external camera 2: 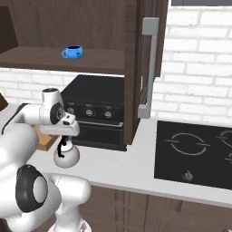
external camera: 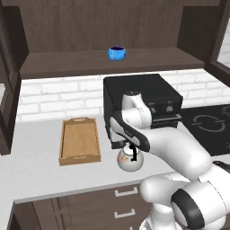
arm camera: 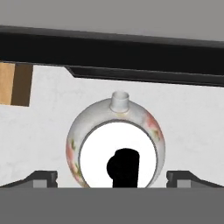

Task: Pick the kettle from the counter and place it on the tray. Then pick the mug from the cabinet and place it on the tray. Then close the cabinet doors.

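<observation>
Pincer (arm camera: pixel 112 177) wide open, nothing held, one fingertip (arm camera: pixel 41 177) on each side of the kettle (arm camera: pixel 114 144) in the hand view; from there I look straight down on its lid and the black handle (arm camera: pixel 124 168) rising toward the camera. The kettle lies directly below the hand, still standing on the counter (external camera: pixel 40 170) near its front edge, with its short spout (arm camera: pixel 120 101) turned toward the black oven box (external camera: pixel 143 96) behind it. That is the relation I would work from: the handle sits centred between the open fingers, so I judge a straight descent and a squeeze should take it. Whether the thin handle's flat runs along or across the fingers' closing line, I cannot tell.

Out from there, the tray (external camera: pixel 80 141) lies on the counter to the left of the kettle, apart from it, its long axis running near to far, and it holds nothing yet. Above and farther back, the open cabinet (external camera: pixel 45 63) holds the blue mug (external camera: pixel 117 53) alone on its shelf. One cabinet door (external camera 2: pixel 147 68) stands swung out to the right, its silver bar handle facing me; both later steps are untouched
</observation>
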